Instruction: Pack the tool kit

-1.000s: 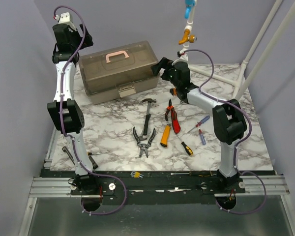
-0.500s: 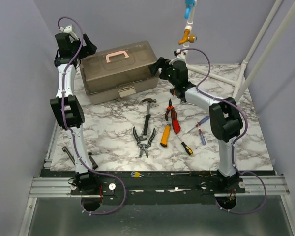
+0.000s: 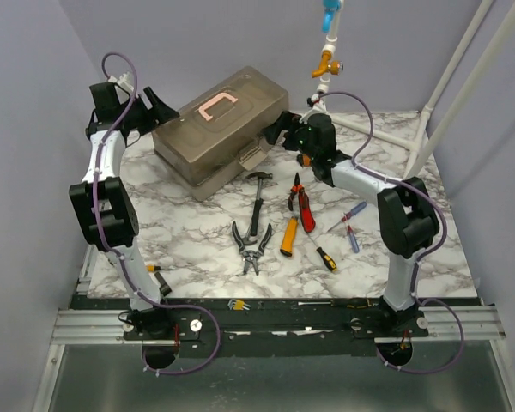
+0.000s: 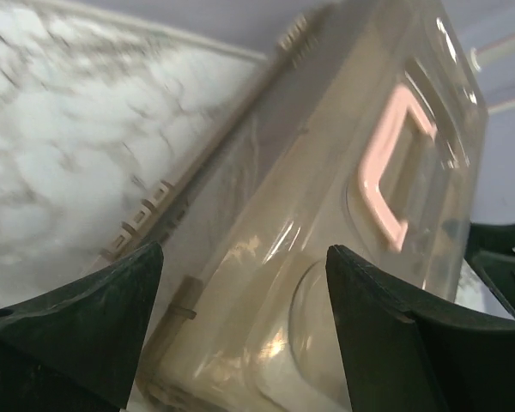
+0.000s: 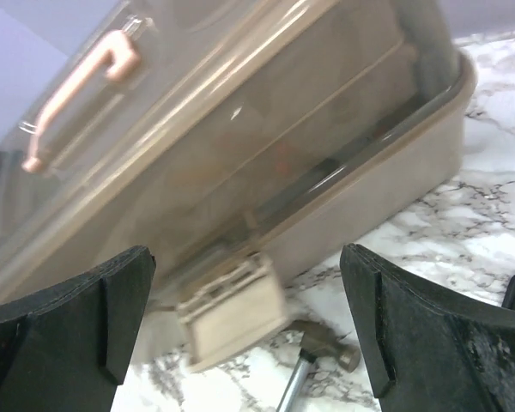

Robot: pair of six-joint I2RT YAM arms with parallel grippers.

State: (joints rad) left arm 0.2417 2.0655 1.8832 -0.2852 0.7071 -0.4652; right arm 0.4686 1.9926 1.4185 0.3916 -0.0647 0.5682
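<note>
Toolbox (image 3: 219,129) is sitting askew at the back of the counter (image 3: 395,257), lid shut. Left gripper (image 3: 157,105) and right gripper (image 3: 279,129) are flanking its ends, both spread wide and holding nothing. Left should be bracing the box while right is lifting the latch (image 5: 232,313) squarely.

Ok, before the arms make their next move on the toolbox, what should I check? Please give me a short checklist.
1. Left gripper open: ok.
2. Right gripper open: ok.
3. One gripper at each end of the toolbox: ok.
4. Lid open for packing: not ok, it is shut.
5. Latch released: cannot tell, the picture is blurred.
6. Hammer and pliers lying outside the box, ready to pick: ok.
</note>
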